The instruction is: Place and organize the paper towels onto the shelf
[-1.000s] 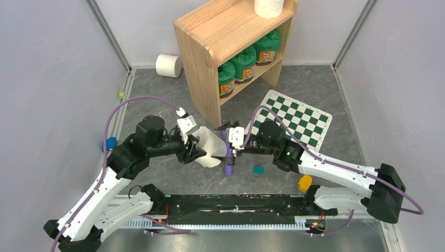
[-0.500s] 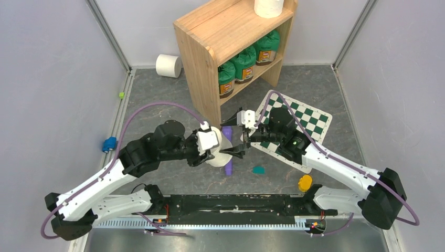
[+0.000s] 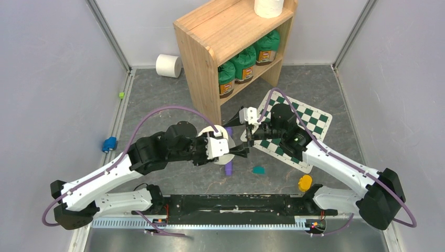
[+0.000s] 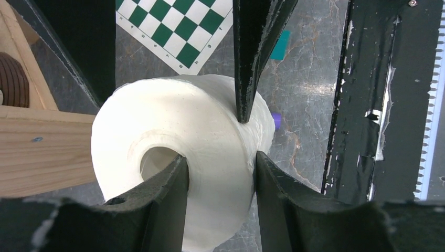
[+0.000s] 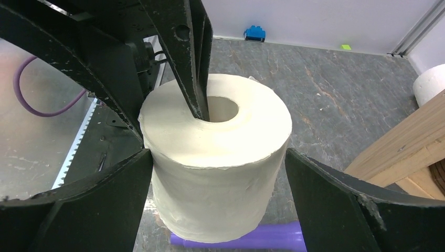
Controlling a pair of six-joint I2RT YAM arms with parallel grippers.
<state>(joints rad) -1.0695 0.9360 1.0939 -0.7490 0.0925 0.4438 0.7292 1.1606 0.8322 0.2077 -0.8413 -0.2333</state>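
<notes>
A grey counter [image 3: 325, 89] is seen, and a wooden shelf [image 3: 220, 26] is stood on it at the back, with a checkered board [image 3: 315, 121] laid flat just in front of the shelf. A white paper roll [image 3: 268, 6] is set on top of the shelf, and three green cans [image 3: 244, 63] are lined up on its lower board. On the counter, a second paper roll [image 3: 168, 65] is seen by the back wall, and a purple stick [image 3: 229, 168], a teal piece [image 3: 258, 169], a yellow thing [image 3: 304, 183], a blue thing [image 3: 109, 143] and a tiny green block [image 3: 121, 95] are scattered about.
</notes>
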